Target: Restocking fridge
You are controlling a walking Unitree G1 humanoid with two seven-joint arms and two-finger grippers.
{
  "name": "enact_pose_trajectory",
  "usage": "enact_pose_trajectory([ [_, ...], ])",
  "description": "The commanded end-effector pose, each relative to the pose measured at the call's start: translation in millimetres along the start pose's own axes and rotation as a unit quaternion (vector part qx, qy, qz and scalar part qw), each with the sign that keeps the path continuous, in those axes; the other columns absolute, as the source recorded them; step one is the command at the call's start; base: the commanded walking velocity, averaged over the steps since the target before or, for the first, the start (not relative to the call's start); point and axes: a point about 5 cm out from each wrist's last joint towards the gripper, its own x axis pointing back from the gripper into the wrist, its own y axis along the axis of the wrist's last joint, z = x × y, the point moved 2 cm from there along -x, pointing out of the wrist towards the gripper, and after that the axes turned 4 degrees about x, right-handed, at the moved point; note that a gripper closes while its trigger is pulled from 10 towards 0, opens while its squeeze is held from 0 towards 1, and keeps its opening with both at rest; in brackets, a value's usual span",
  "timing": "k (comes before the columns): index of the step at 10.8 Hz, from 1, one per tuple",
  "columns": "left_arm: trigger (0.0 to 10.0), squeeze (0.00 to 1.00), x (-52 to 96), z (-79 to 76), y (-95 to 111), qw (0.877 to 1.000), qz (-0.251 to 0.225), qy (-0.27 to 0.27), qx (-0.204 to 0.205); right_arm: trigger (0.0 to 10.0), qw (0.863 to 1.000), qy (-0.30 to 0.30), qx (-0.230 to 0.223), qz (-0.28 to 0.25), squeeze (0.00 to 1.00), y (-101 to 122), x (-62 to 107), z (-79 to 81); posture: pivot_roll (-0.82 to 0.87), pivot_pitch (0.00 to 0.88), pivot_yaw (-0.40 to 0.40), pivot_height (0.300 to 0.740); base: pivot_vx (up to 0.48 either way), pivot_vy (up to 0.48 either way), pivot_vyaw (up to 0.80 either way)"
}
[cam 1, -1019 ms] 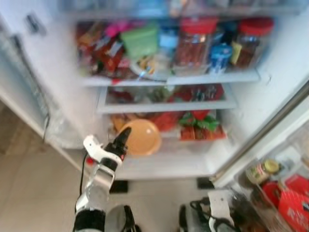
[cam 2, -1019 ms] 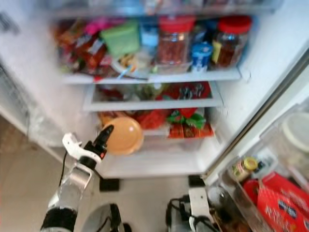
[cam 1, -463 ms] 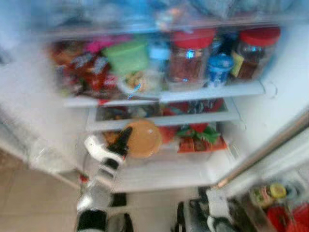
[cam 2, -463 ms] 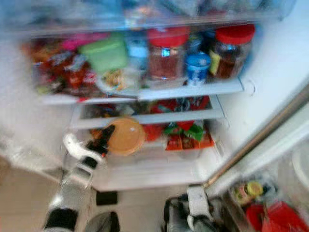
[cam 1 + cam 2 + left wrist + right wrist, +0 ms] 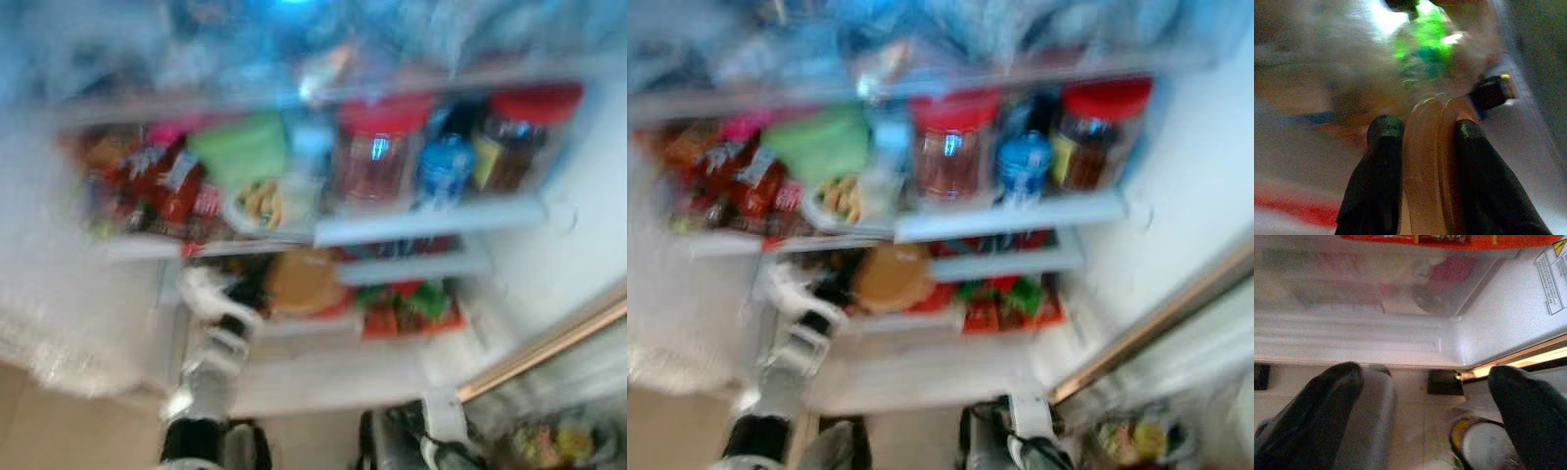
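Note:
My left gripper [image 5: 251, 294] is raised in front of the open fridge, shut on the rim of a round orange plate [image 5: 304, 282]. In the left wrist view the plate's rim [image 5: 1432, 161] stands pinched between my two black fingers [image 5: 1382, 161]. The plate hangs just under the packed shelf [image 5: 431, 220], in front of the drawer level. Low near the fridge's bottom, my right gripper [image 5: 1425, 382] is open with nothing between its fingers. The eye views are blurred.
The shelf holds two red-lidded jars [image 5: 377, 147], a blue can [image 5: 443, 166], a green tub [image 5: 245, 147] and red snack packets [image 5: 157, 181]. Red and green packets [image 5: 411, 308] lie lower down. The fridge door's edge [image 5: 549, 343] runs along the right.
The camera has tilted and blurred. My left gripper has lifted the orange plate from the lower drawer level to just under the packed shelf.

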Motion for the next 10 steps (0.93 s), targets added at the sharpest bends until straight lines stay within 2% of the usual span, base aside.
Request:
enact_pose_trajectory([
  [1, 10.0, 0.0, 2.4, 2.9, 12.0, 1.0, -0.025, 0.006, -0.002, 10.0, 1.0, 0.008, -0.004, 0.03, 0.0, -16.5, 5.6, 6.8, -0.15, 0.171, 0.042, 0.648, 0.0, 0.0, 0.0],
  [4, 10.0, 0.0, -12.1, 5.1, 21.3, 0.998, -0.052, 0.025, -0.027, 10.0, 1.0, 0.01, -0.005, 0.029, 0.0, -15.9, 5.3, 6.6, -0.15, 0.172, 0.045, 0.648, 0.0, 0.0, 0.0],
  [6, 10.0, 0.0, -26.1, 8.8, 24.3, 0.995, -0.066, 0.064, -0.037, 10.0, 1.0, 0.008, -0.007, 0.029, 0.0, -15.9, 5.3, 6.4, -0.16, 0.172, 0.048, 0.648, 0.0, 0.0, 0.0],
  [10, 10.0, 0.0, -42.1, 12.9, 28.0, 0.991, -0.079, 0.108, -0.025, 10.0, 0.999, 0.006, -0.008, 0.048, 0.0, -24.4, 7.7, 2.7, -0.17, 0.173, 0.049, 0.648, 0.0, 0.0, 0.0],
])
